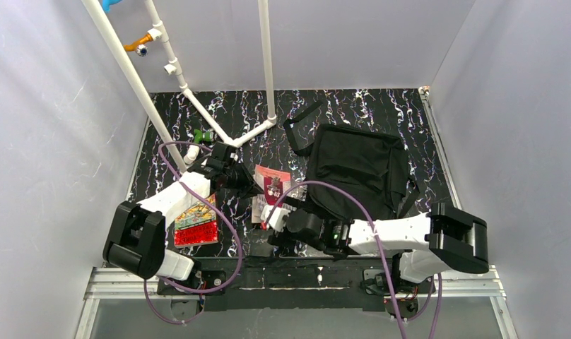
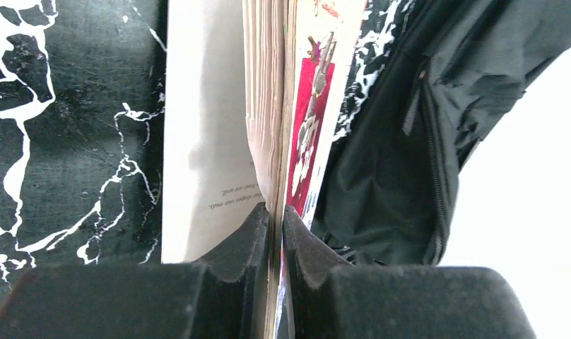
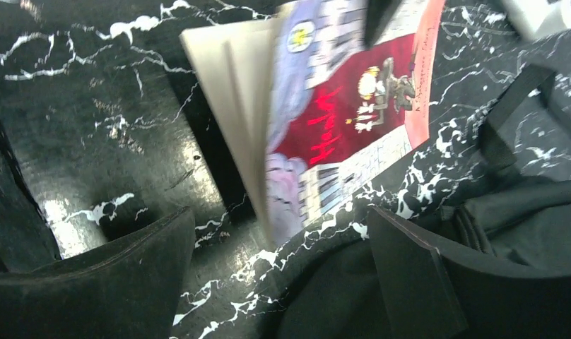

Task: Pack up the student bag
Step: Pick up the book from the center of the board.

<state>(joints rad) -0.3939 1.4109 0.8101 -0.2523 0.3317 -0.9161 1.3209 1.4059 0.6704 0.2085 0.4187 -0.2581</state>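
The student bag (image 1: 353, 169) is a large black backpack lying at the middle right of the table, with a strap (image 1: 300, 120) trailing toward the back. My left gripper (image 1: 246, 178) is shut on the edge of a red-covered book (image 1: 272, 185) and holds it partly lifted just left of the bag. In the left wrist view the fingertips (image 2: 277, 212) pinch the cover and some pages of the book (image 2: 268, 106), with the bag (image 2: 410, 141) beside it. My right gripper (image 1: 267, 222) is open and empty. In the right wrist view it (image 3: 268, 268) sits low, near the book (image 3: 339, 127) and the bag's edge (image 3: 523, 226).
A second book with a colourful red cover (image 1: 196, 224) lies flat near the left arm. A white pipe frame (image 1: 219, 131) stands at the back left with a green piece (image 1: 201, 135) at its foot. Grey walls close in on both sides.
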